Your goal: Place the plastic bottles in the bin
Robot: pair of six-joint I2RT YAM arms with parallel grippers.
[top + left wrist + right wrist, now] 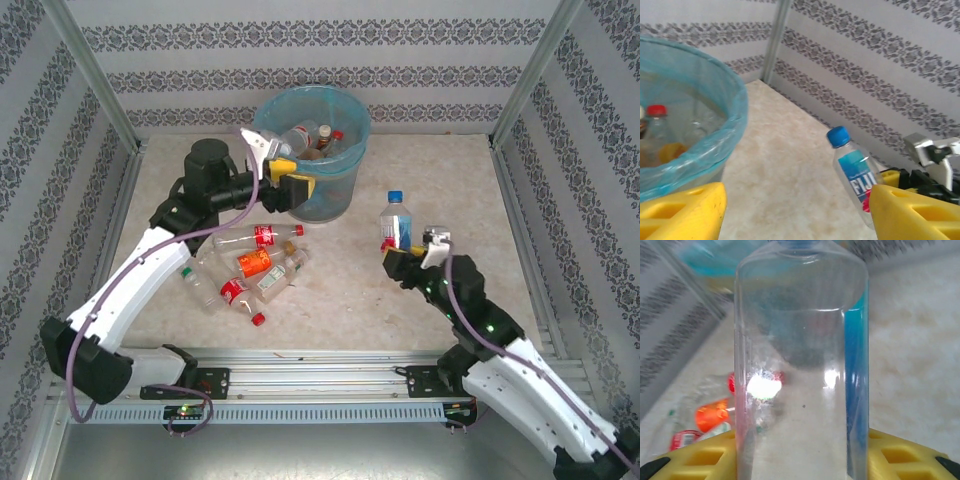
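Table (350, 290): pale, mottled, stone-look top with a matt finish. Walls (300, 40) are papered in light stripes with dark lace-like bands.

Bin (345, 185) sits at 12 o'clock on the table. It is a round, slightly tapering bucket, grey-blue. A thin translucent light-blue liner (735, 115) is folded over the rim and crinkled. Bottles in the bin (303, 138) are clear plastic, lying at angles, and one has a red cap.

Left gripper (290, 177) is at about 8 o'clock of the bin's rim, just beside it. Its fingers (685, 215) are yellow moulded plastic with recessed pockets. Jaws stand wide apart with nothing between them.

Blue-capped bottle (396, 218) is at 3 o'clock, upright and well apart from the bin. It has smooth clear walls, squared shoulders, a round blue cap and a blue label with white lettering. Right gripper (402, 252) is at its lower body. From the right wrist, the yellow fingers (900, 455) lie flush against either side of the clear wall, with the jaws closing on it. I cannot tell whether the base touches the table.

Heap of bottles (255, 265) is at 8 o'clock. They lie on their sides, touching and crossing each other. The plastic is clear and some bottles are dented. Labels are red and orange, and the caps are mostly red.
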